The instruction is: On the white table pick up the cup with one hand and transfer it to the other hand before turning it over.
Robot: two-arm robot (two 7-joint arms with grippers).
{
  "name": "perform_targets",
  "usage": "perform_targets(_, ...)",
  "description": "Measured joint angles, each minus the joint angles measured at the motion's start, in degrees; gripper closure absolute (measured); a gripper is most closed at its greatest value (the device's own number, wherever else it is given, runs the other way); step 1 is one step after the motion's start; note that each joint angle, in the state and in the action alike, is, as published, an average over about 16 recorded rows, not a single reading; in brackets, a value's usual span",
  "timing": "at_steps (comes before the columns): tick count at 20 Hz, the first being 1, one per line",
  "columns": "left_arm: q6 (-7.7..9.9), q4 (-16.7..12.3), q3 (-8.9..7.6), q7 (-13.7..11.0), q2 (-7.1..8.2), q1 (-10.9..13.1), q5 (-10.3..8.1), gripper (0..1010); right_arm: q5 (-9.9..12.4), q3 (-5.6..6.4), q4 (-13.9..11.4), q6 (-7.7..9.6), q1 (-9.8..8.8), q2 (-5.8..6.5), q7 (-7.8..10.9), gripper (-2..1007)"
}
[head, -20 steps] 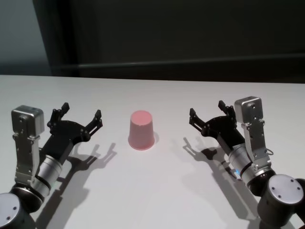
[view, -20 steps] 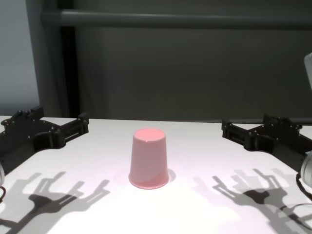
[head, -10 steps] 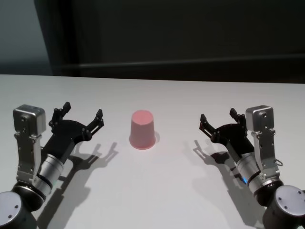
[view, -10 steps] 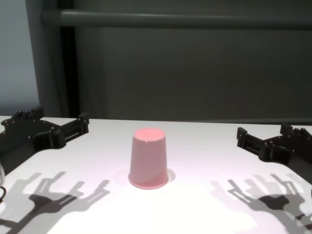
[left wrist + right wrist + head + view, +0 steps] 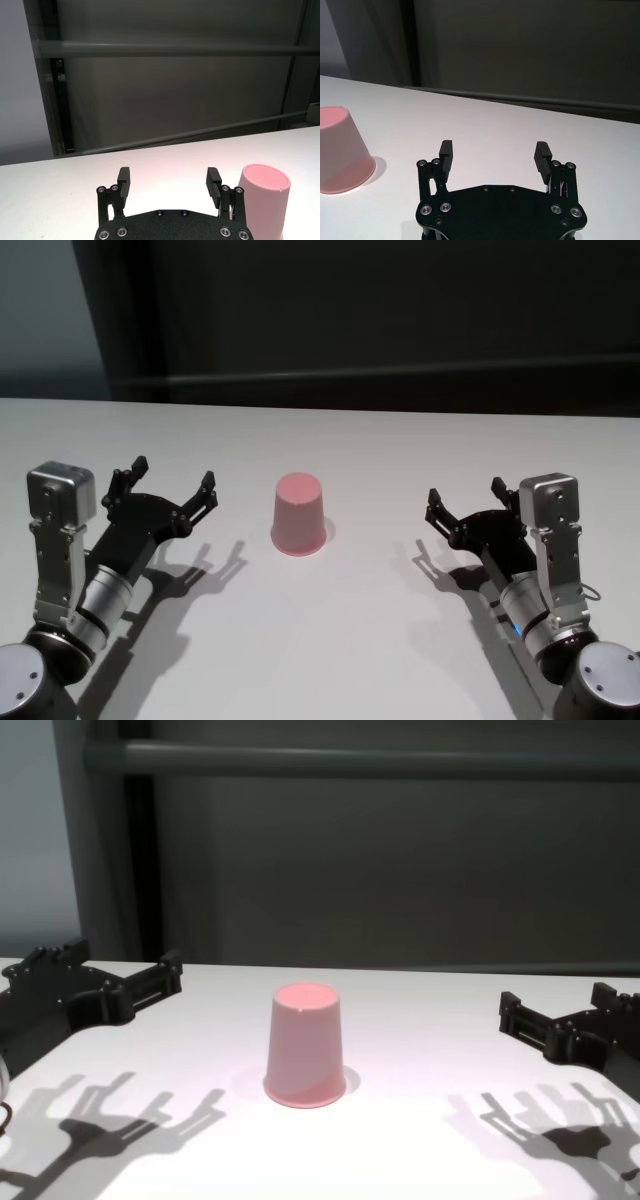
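I am looking down on a plain, matte white bench that is stretching wide in front of me, lit from above so that my arms are throwing crisp, spiky shadows onto it near each wrist. Behind its far edge the room is dim: a dark grey wall with a horizontal rail running across it, a dark upright post toward my left, and a paler blue-grey panel filling the far left corner. I am finding no brand, label or readable writing anywhere, neither on the wall nor on my own hardware. The cup is standing upside down in the middle of the bench, its wider rim resting flat on the surface and its narrower base facing up, salmon-pink and smooth, casting a faint pink tint around its foot. My left end effector is hovering low over the bench to the cup's left, fingers spread apart and gripping nothing, with the cup just beside one finger in the left wrist view but not touching it. My right end effector is hanging well apart on the cup's right, its fingers likewise spread wide and holding nothing.
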Motion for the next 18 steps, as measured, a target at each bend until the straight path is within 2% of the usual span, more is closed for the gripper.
perform_targets(18,0.00,0.0,0.00,0.0,0.00,0.0,0.00,9,-0.2,0.01,0.0,0.17,-0.03,-0.11,-0.17,3)
